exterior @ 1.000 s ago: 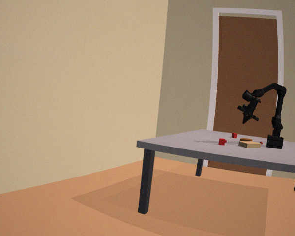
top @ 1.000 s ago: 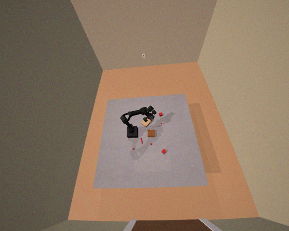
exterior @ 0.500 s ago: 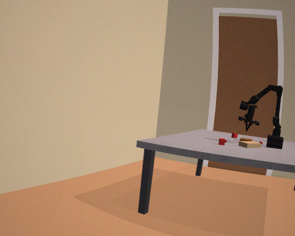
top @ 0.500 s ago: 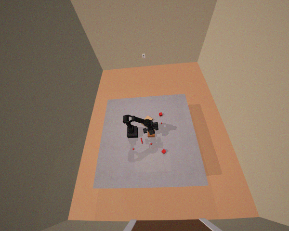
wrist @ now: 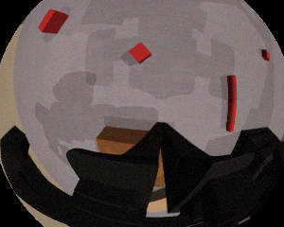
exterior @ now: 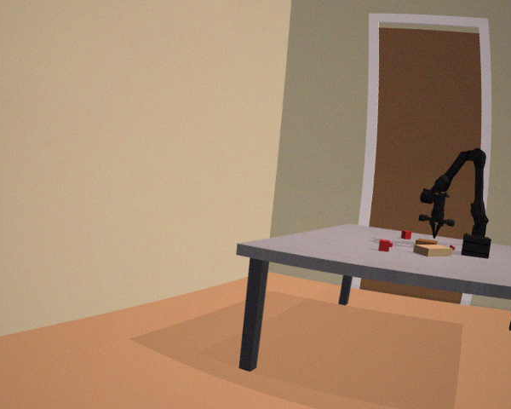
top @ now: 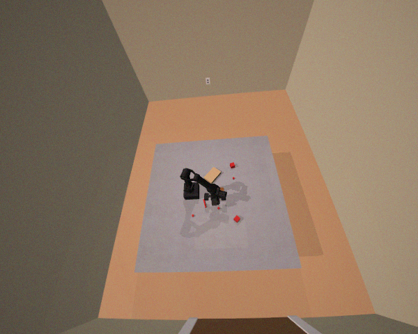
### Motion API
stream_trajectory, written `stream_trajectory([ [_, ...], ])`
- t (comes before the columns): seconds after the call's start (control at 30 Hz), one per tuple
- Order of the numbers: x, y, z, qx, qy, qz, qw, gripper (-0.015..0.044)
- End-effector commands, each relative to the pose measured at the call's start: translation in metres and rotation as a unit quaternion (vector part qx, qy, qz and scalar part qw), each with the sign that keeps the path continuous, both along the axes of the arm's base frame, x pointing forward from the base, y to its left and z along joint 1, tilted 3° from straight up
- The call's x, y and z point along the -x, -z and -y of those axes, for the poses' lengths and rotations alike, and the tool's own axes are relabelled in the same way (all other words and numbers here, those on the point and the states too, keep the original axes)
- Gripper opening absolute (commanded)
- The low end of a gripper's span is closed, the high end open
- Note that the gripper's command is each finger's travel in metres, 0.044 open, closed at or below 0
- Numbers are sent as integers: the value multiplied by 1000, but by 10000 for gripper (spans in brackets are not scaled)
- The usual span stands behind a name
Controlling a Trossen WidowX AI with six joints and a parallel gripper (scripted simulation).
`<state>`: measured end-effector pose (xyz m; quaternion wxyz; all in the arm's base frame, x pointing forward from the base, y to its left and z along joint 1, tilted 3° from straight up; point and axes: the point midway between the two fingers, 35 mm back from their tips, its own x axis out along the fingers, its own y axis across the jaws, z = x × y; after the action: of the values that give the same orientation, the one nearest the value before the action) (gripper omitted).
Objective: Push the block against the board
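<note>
The brown square block (top: 221,188) (exterior: 426,242) (wrist: 115,146) lies flat on the table, partly hidden by the arm in the top view and by the fingers in the wrist view. The tan rectangular board (top: 212,175) (exterior: 433,250) (wrist: 157,204) lies flat on the outlet-wall side of the block, turned at an angle to it. A strip of table shows between them in the wrist view. My gripper (exterior: 433,238) (wrist: 160,127) is shut and empty. It points down, above the table close to the block, with its tips clear of the table top.
A red bar (top: 204,203) (exterior: 452,247) (wrist: 232,103) lies near the arm's base. One red cube (top: 232,165) (exterior: 384,244) stands beyond the board; another (top: 237,218) (exterior: 405,234) (wrist: 53,22) stands on the opposite side. Small red pieces (top: 218,208) (wrist: 140,52) lie around.
</note>
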<state>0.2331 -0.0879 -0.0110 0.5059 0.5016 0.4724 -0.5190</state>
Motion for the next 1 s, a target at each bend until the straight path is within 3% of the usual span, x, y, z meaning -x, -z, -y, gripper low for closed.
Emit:
stream_trajectory([
  [0.0,8,33,0,-6,0,-13,1000,0],
  [0.97,2,34,-39,-7,0,-12,1000,0],
])
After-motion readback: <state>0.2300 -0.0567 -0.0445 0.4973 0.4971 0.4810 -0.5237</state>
